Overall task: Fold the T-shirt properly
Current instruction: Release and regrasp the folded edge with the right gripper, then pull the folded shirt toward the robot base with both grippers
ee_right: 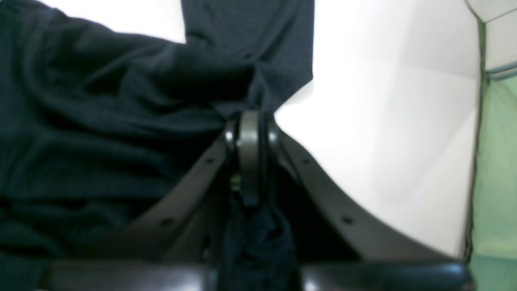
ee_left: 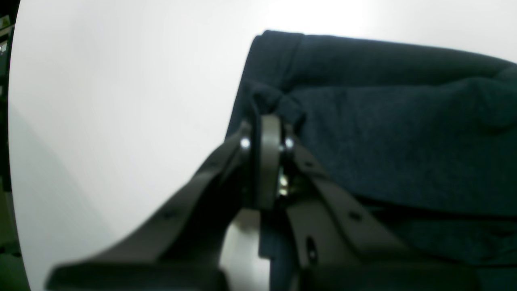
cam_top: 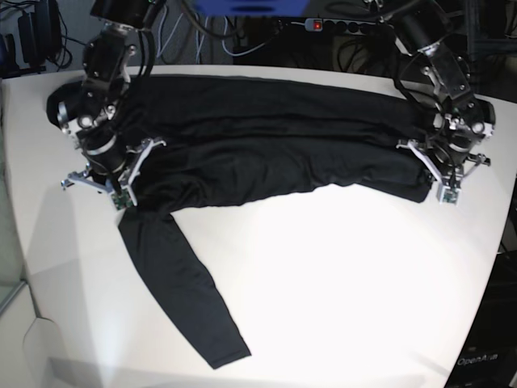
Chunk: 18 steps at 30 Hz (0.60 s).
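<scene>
The black T-shirt (cam_top: 266,145) lies in a long, wrinkled band across the far half of the white table (cam_top: 339,283). One long sleeve (cam_top: 182,291) trails toward the front left. At the shirt's left end in the base view, my right gripper (cam_top: 109,174) is shut on the T-shirt. The right wrist view shows its fingers (ee_right: 250,117) pinching bunched black fabric (ee_right: 101,121). My left gripper (cam_top: 436,166) is at the shirt's right end, also shut on the T-shirt. In the left wrist view it (ee_left: 266,121) clamps a fold at the cloth's (ee_left: 404,141) corner.
A power strip (cam_top: 331,24) and cables lie behind the table's far edge. Headphones (cam_top: 36,32) hang at the back left. The table edge curves close to my left arm at the right. A green surface (ee_right: 497,169) lies beyond the table edge in the right wrist view.
</scene>
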Each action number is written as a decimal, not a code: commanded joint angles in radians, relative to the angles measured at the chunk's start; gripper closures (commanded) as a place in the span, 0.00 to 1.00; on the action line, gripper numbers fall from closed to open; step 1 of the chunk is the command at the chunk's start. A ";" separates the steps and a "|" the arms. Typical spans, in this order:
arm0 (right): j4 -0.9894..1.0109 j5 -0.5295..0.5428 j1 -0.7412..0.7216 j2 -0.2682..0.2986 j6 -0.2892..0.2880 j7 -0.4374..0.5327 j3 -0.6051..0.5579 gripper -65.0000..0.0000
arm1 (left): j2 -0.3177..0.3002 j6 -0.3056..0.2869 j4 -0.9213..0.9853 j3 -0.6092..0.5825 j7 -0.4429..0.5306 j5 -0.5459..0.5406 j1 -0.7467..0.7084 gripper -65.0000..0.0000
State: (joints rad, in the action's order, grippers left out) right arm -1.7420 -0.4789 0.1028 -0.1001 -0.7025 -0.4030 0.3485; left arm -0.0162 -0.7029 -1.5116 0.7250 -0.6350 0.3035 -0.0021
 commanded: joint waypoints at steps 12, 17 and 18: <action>-0.151 0.010 0.133 -0.013 0.004 0.026 0.002 1.00 | -0.001 0.005 -0.016 0.000 0.017 -0.011 0.015 1.00; -0.175 0.012 0.150 0.007 0.004 0.028 0.040 1.00 | -0.005 0.005 -0.016 0.000 0.019 -0.011 0.015 1.00; -0.175 0.012 0.150 0.009 0.004 0.028 0.050 1.00 | -0.005 0.005 -0.016 0.000 0.019 -0.011 0.015 1.00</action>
State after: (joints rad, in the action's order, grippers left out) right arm -1.8996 -0.4717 0.2546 -0.0940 -0.7059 -0.3935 0.3985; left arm -0.0090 -0.7033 -1.5116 0.7246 -0.6353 0.3031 0.0002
